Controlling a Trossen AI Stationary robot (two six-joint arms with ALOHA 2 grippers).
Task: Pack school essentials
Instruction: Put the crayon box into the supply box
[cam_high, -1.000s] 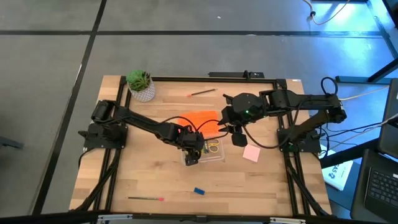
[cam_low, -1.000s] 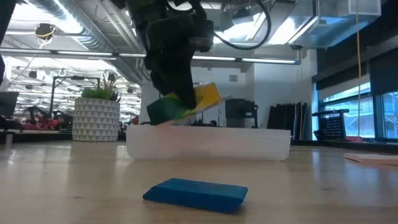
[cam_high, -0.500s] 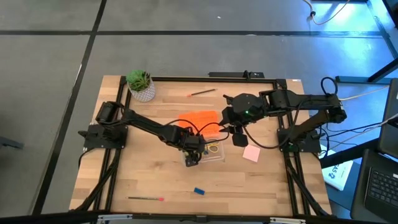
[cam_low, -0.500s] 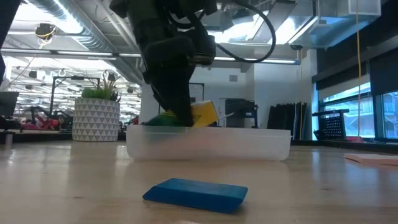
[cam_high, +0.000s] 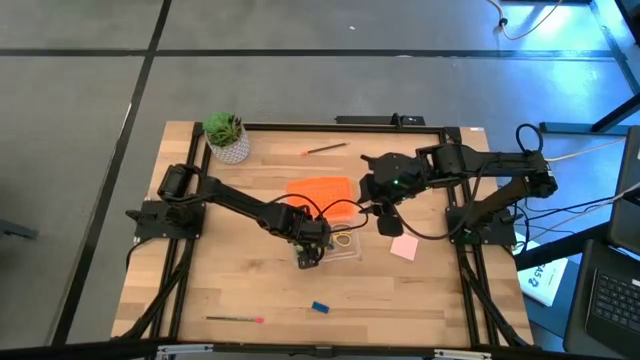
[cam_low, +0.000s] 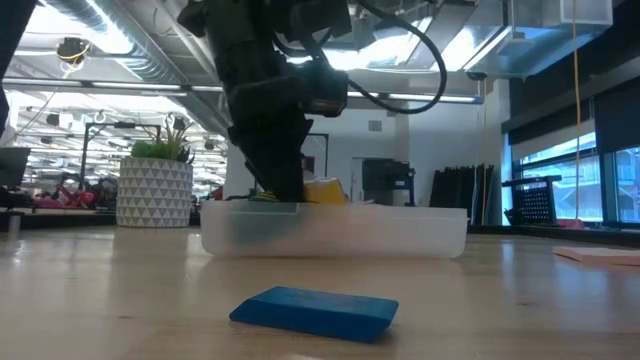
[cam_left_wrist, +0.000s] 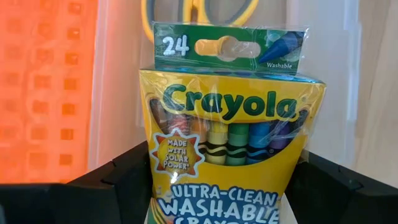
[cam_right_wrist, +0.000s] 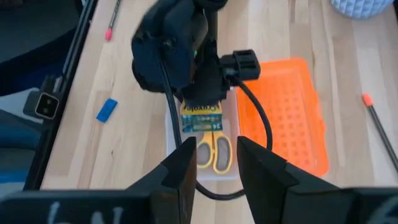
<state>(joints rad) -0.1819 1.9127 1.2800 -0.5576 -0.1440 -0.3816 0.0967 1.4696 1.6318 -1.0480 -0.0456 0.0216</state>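
Wooden table (cam_high: 240, 290) | left gripper (cam_high: 309, 252) clamps 1 crayon box (cam_left_wrist: 227, 149) | right gripper (cam_right_wrist: 212, 163) apart

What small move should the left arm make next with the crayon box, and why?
Probably open the jaws and lift away. The left gripper holds the crayon box low inside the clear box, beside the scissors, so it looks placed. The right gripper hovers nearby.

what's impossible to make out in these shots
- High view: crayon box, covered by the left pincer.
- Low view: what lies in the clear box, blurred by its frosted wall.
- Left wrist view: scissors, handles cut off by the edge, blades behind the crayons.
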